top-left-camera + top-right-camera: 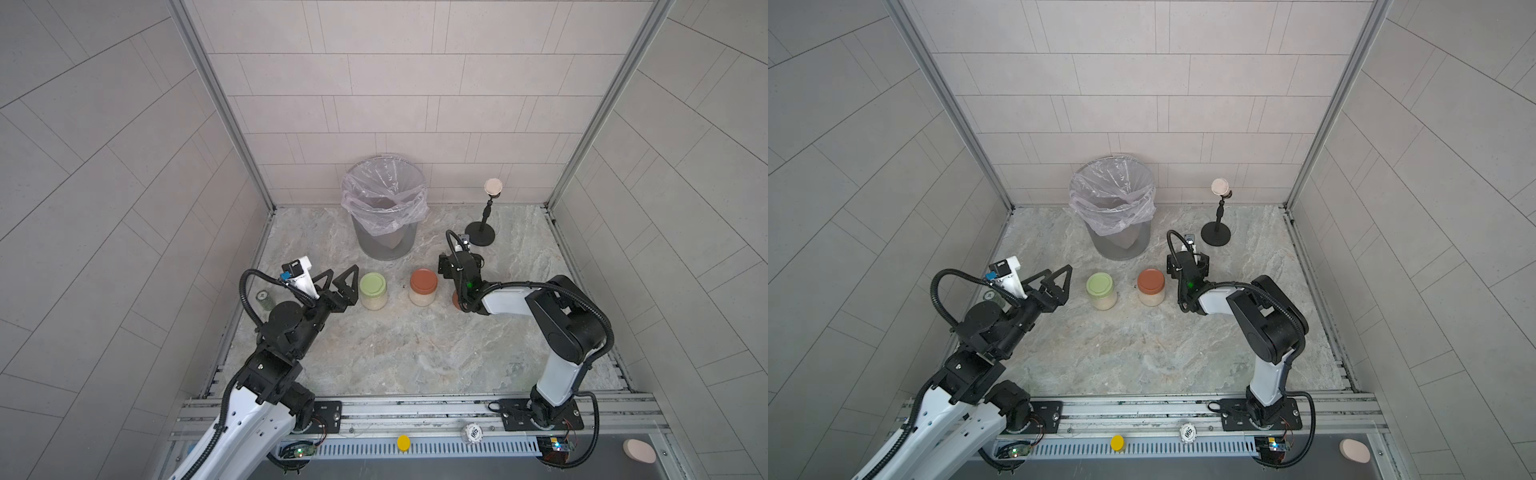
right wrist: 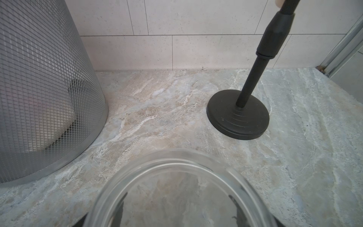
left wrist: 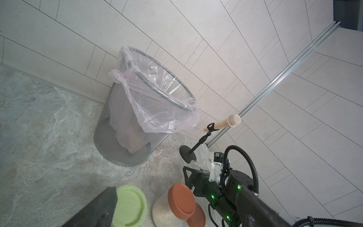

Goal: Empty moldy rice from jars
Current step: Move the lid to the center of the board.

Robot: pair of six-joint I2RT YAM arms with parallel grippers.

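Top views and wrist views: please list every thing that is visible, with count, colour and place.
green-lidded jar: one, clear, rice inside, table centre.
red-lidded jar: one, clear, rice inside, right of it.
open jar: one, clear, in right hand.
loose lid: one, rust-red, under right arm.
bin: one, grey mesh, back wall.
microphone: one, beige, back right.
can: one, dark green, far left.
left hand: open, beside green-lidded jar.
right hand: shut on open jar.

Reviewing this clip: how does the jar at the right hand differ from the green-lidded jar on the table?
The green-lidded jar is capped; the open jar at the right hand has no lid on. The green-lidded jar holds pale rice; the open jar looks empty, the table showing through it. The green-lidded jar stands free; the open jar is in the right hand's grip. Both are clear glass.
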